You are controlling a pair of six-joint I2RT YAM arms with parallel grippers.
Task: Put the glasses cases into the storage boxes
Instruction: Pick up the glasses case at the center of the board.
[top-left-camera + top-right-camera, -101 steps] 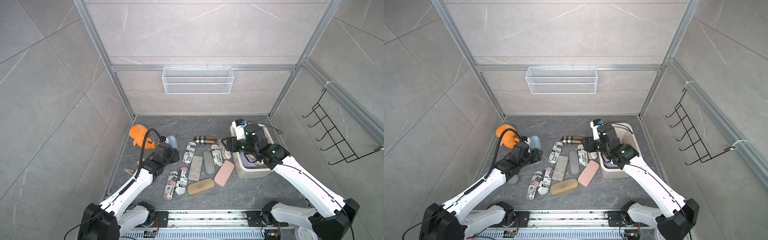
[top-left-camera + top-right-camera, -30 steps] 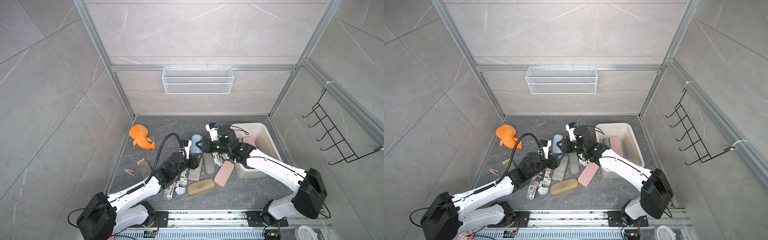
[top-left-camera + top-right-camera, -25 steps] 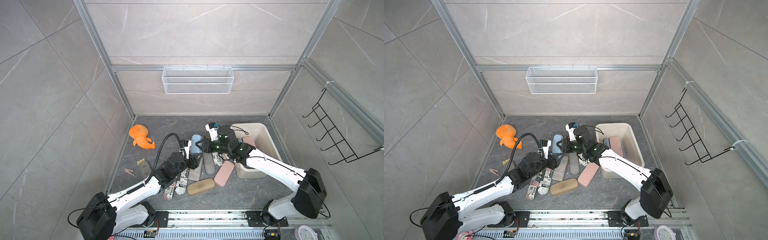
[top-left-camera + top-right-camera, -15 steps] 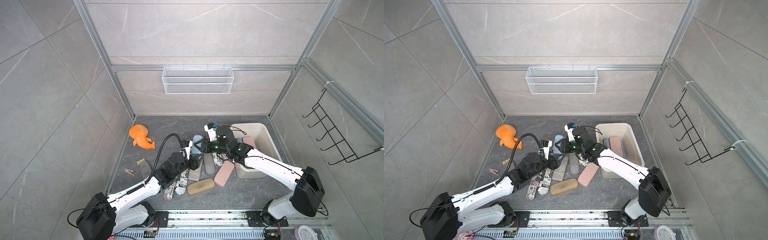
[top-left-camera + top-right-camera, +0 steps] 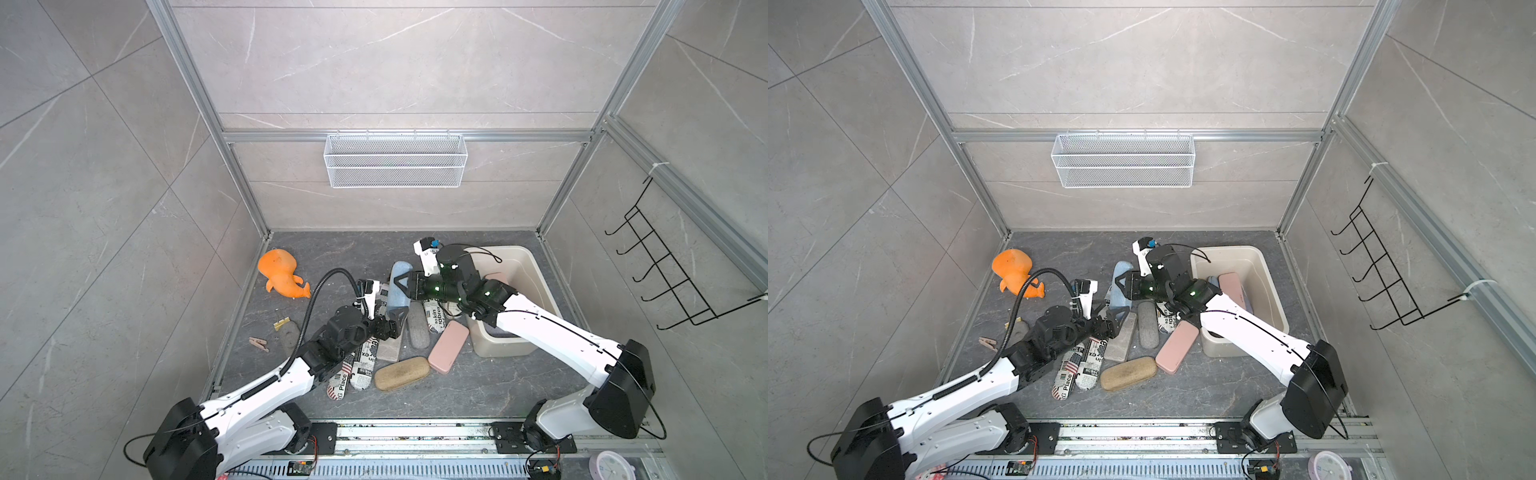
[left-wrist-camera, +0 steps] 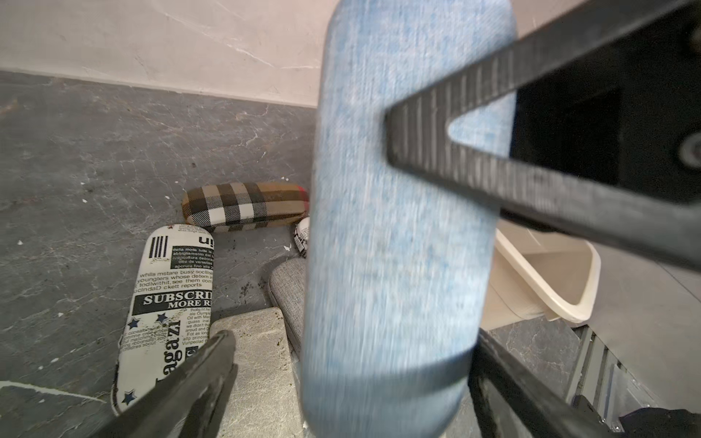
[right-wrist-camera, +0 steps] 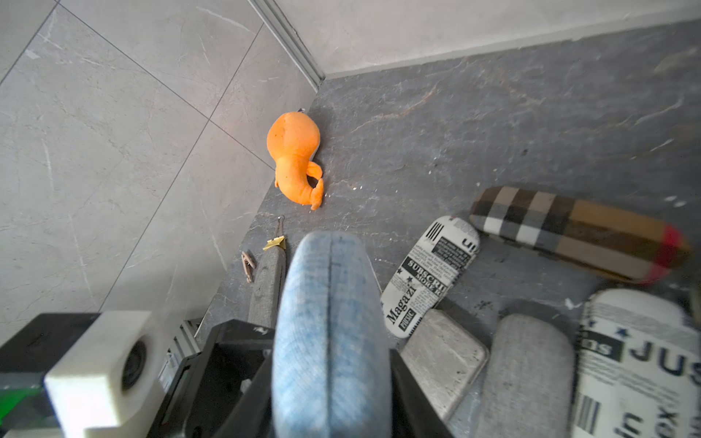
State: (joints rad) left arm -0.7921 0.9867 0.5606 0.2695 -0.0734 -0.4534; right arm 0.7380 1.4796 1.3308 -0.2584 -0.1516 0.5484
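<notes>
Glasses case (image 5: pixel 398 270), oblong, light blue fabric: where is it?

Held up beside the cream plastic tub (image 5: pixel 540 276), not inside. Right gripper (image 5: pixel 405 287) clamps it; left gripper (image 6: pixel 352 341) has jaws wide apart around its near end.

In both top views I look steeply down from high above the front rail (image 5: pixel 415 432) onto the whole floor (image 5: pixel 332 257) and the tub (image 5: pixel 521 270). My left wrist camera faces the back wall (image 6: pixel 189 38), very near the blue case (image 6: pixel 398 246); my right wrist camera looks along that case toward the orange toy (image 7: pixel 294 151). Both share the plaid case (image 6: pixel 244 206).
</notes>
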